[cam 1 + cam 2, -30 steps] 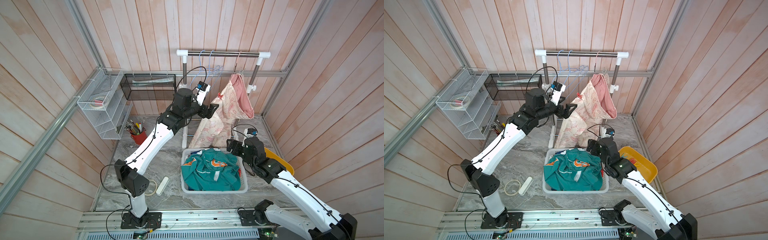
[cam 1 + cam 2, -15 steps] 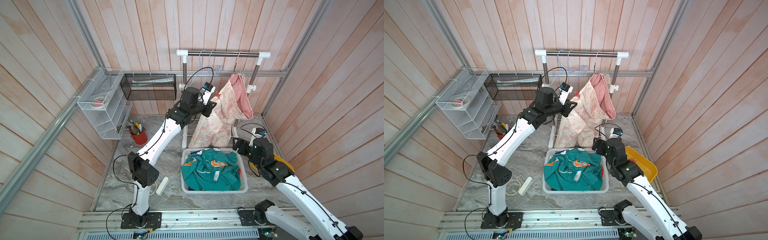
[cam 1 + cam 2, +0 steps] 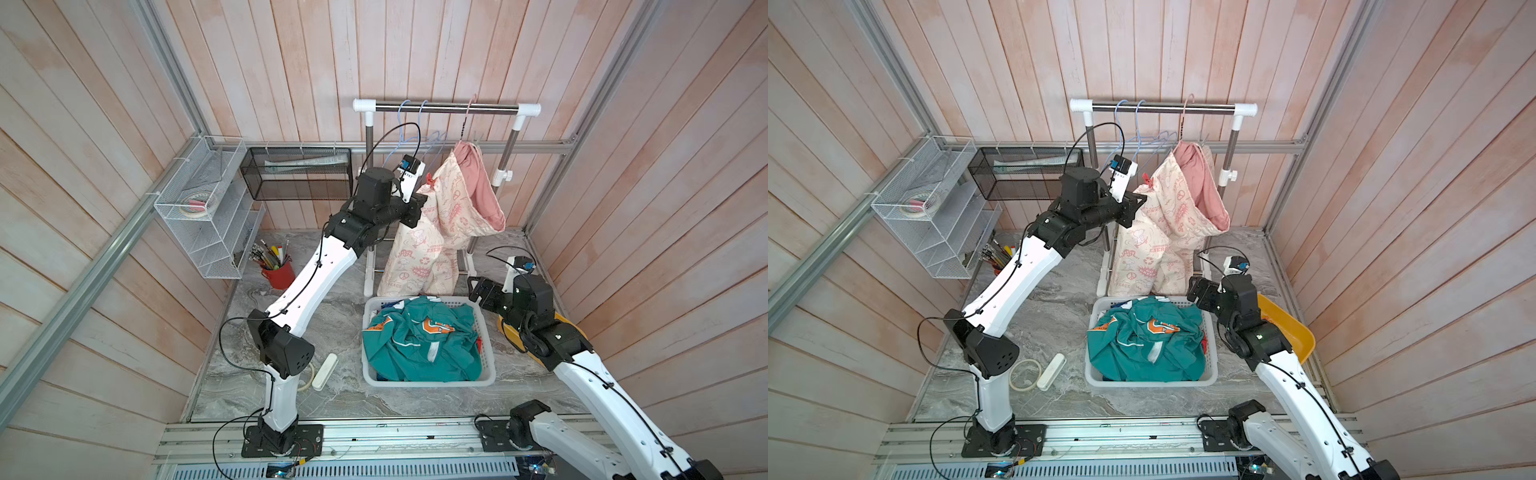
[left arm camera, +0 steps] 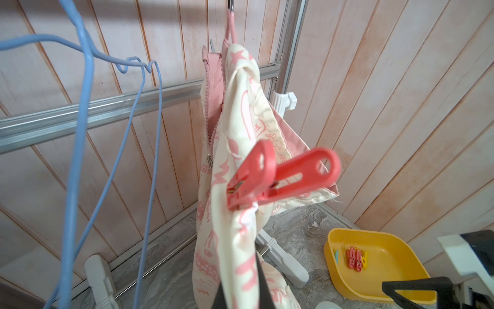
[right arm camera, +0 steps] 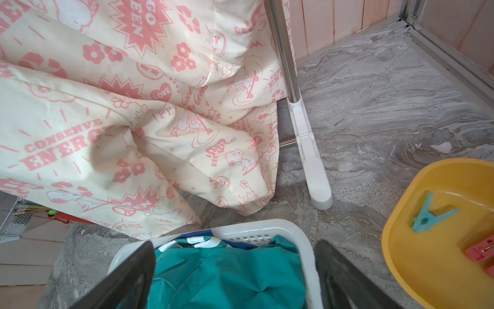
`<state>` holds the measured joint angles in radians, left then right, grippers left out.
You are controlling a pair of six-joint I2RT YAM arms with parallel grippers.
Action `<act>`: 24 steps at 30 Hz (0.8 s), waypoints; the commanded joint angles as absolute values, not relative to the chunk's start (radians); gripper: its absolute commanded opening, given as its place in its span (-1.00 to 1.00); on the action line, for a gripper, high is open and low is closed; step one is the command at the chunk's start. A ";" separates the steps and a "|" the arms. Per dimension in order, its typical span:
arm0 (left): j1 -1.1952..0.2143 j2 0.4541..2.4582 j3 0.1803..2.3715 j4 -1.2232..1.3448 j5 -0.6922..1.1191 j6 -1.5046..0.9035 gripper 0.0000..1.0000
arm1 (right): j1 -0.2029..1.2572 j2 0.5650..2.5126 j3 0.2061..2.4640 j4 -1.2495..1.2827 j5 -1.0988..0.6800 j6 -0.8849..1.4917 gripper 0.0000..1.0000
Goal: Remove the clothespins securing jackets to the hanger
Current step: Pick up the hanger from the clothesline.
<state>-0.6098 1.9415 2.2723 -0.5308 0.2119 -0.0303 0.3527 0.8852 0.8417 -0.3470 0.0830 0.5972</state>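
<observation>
1. Left wrist view puts the red clothespin (image 4: 280, 178) front and centre. It is clamped on the shoulder edge of the cream jacket (image 4: 240, 120), which hangs from the pink hanger (image 4: 232, 25). In both top views this jacket hangs at 12 o'clock of the white basket (image 3: 428, 381), with the pin high on its 9 o'clock edge.
2. The step in hand looks like the last garment. The teal jacket (image 3: 419, 345) lies in the basket, 2 blue hangers (image 4: 79, 166) hang bare, and loose clothespins (image 4: 354, 258) lie in the yellow tray (image 4: 395, 270) at 3 o'clock of the basket. Whether a 2nd pin holds the far shoulder is hidden.
3. The left tool (image 3: 417, 206) is clenched against the jacket's 9 o'clock side. It seems to pinch a fold of cream fabric just beneath the pin and does not touch the pin itself.
4. The right tool (image 3: 478, 291) is spread wide and empty. It hovers near the basket's 2 o'clock corner, well apart from the pin.
5. The pin's long axis runs from the jaws biting the cloth out to its 2 ringed handle ends. These splay in a V and stick out clear of the fabric. In the top views it is too small to give a heading.
6. The next move probably calls for the free tool to rise to the pin and set its pads across both handles. It would then squeeze and draw the pin off along that axis while the left tool steadies the cloth.
</observation>
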 commanded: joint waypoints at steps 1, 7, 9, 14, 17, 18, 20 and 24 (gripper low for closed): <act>-0.604 1.828 2.277 -0.363 0.202 -0.039 -1.00 | 0.334 0.879 0.899 -0.372 0.026 0.590 0.89; -0.603 1.772 2.233 -0.343 0.237 -0.044 -1.00 | 0.312 0.888 0.949 -0.393 0.021 0.586 0.89; -0.603 1.746 2.212 -0.351 0.239 -0.043 -1.00 | 0.297 0.893 0.968 -0.397 0.027 0.583 0.89; -0.602 1.634 2.073 -0.346 0.271 -0.046 -1.00 | 0.208 0.918 1.029 -0.386 -0.011 0.569 0.90; -0.602 1.527 1.949 -0.314 0.299 -0.054 -1.00 | 0.127 0.940 1.046 -0.355 -0.067 0.585 0.89; -0.602 1.491 1.914 -0.307 0.313 -0.061 -1.00 | 0.096 0.952 1.048 -0.345 -0.086 0.593 0.90; -0.602 1.428 1.868 -0.308 0.335 -0.071 -1.00 | 0.025 0.976 1.046 -0.323 -0.129 0.620 0.89; -0.603 1.307 1.790 -0.302 0.392 -0.118 -1.00 | -0.130 1.026 0.993 -0.204 -0.294 0.714 0.89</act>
